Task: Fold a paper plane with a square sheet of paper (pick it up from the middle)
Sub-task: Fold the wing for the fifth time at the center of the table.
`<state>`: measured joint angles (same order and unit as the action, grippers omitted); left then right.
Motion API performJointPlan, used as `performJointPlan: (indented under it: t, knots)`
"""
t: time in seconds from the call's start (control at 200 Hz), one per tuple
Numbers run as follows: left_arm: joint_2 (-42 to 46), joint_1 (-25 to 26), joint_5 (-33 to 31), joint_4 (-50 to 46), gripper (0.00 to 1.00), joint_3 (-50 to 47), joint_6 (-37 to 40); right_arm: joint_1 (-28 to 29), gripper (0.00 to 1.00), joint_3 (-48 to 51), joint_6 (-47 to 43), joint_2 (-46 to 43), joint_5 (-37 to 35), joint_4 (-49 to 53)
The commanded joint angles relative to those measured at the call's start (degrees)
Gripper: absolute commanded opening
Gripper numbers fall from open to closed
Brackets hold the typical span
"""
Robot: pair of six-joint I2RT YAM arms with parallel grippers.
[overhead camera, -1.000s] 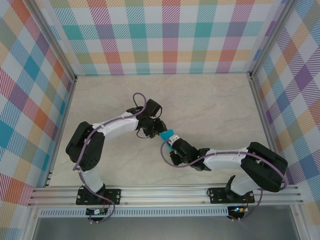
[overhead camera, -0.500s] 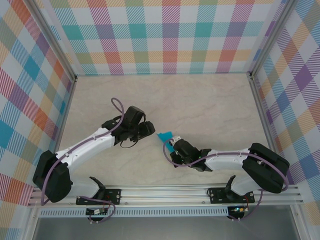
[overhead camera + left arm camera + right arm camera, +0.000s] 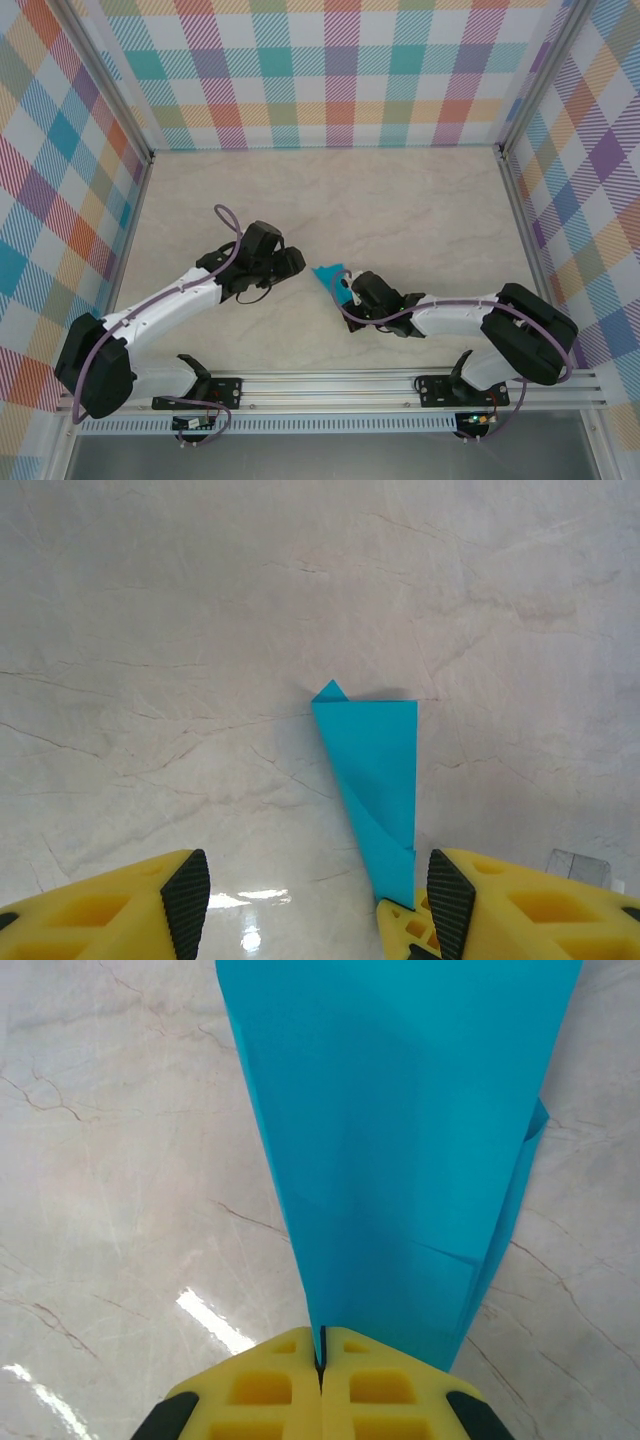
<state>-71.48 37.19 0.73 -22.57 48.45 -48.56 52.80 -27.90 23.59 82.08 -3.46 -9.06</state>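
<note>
The square sheet of paper stands folded into a slim, pointed cyan paper plane (image 3: 328, 272) near the middle of the table. My right gripper (image 3: 345, 290) is shut on its narrow end, and the paper fans out wide ahead of the yellow jaws (image 3: 322, 1355). In the right wrist view the paper plane (image 3: 400, 1140) shows a crease and a second layer at its right edge. My left gripper (image 3: 295, 262) sits just left of the plane, open and holding nothing. From the left wrist the paper plane (image 3: 375, 770) rises beyond the open left gripper (image 3: 310, 890).
The pale marble tabletop (image 3: 420, 210) lies bare behind and to both sides of the arms. Checked walls (image 3: 330, 70) close off the back and sides. A metal rail (image 3: 330, 385) runs along the near edge.
My left gripper has opened, let go of the paper and drawn back to the left and higher. The right gripper keeps hold of the plane and has barely shifted.
</note>
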Motion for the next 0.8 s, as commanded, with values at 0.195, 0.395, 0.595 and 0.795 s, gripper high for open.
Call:
performJointPlan:
  t: [0.195,0.395,0.595,0.795]
  knots:
    - [-0.4,-0.7,0.9,6.0,0.62,-3.4,-0.1,-6.7,0.02,3.9,6.4,-1.8,13.4,-8.9]
    - [-4.1,-0.7,3.9,9.8,0.61,-3.0,0.1,-10.0,0.02,4.8,8.9,-1.7,19.4,-12.3]
    - [-6.6,-0.7,6.6,12.9,0.58,-3.4,0.7,-12.4,0.02,4.1,12.5,1.3,26.2,-16.8]
    - [-8.4,-0.5,9.8,17.2,0.53,-4.4,0.8,-13.7,0.03,4.8,17.5,4.7,28.1,-21.6]
